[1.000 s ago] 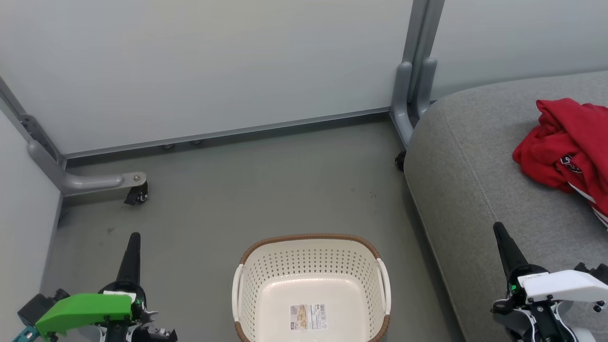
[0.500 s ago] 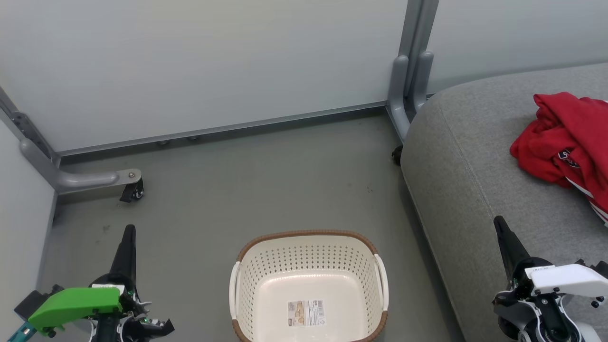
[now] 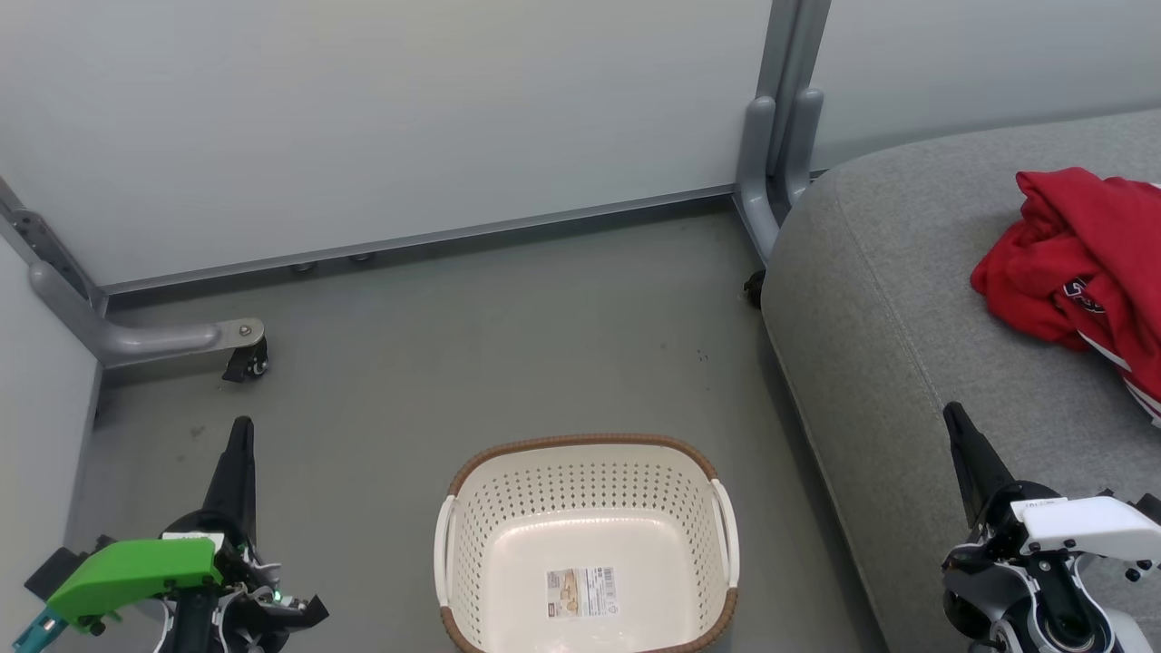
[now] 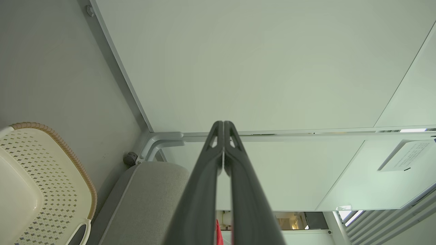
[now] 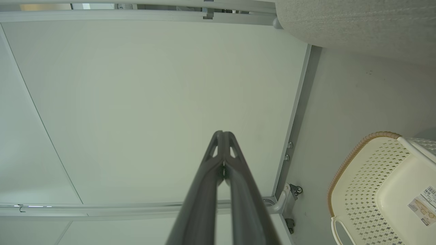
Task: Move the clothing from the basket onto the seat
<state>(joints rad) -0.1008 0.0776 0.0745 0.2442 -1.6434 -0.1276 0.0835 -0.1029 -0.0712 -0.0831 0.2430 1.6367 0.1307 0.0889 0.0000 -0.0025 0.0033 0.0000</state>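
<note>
Crumpled red clothing (image 3: 1084, 268) with white stripes and a dark logo patch lies on the grey seat (image 3: 907, 299) at the right edge. The cream basket (image 3: 585, 512) with a brown rim stands on the floor at bottom centre, holding nothing but a label sticker (image 3: 585, 591) on its base. My left gripper (image 3: 240, 428) is shut at lower left, left of the basket, above the floor. My right gripper (image 3: 952, 413) is shut at lower right, over the seat's front part. Both wrist views show the fingers pressed together, left (image 4: 223, 123) and right (image 5: 223, 133), with nothing between them.
Pale partition panels (image 3: 408, 118) close the back and left. A grey panel foot with a castor (image 3: 245, 358) juts onto the floor at left, and a grey post (image 3: 780, 145) stands by the seat's corner. Open grey floor (image 3: 499, 345) lies beyond the basket.
The whole head view has shifted a little, so the camera moved. Both grippers stay shut and hold their places beside the basket; the clothing has not moved on the seat.
</note>
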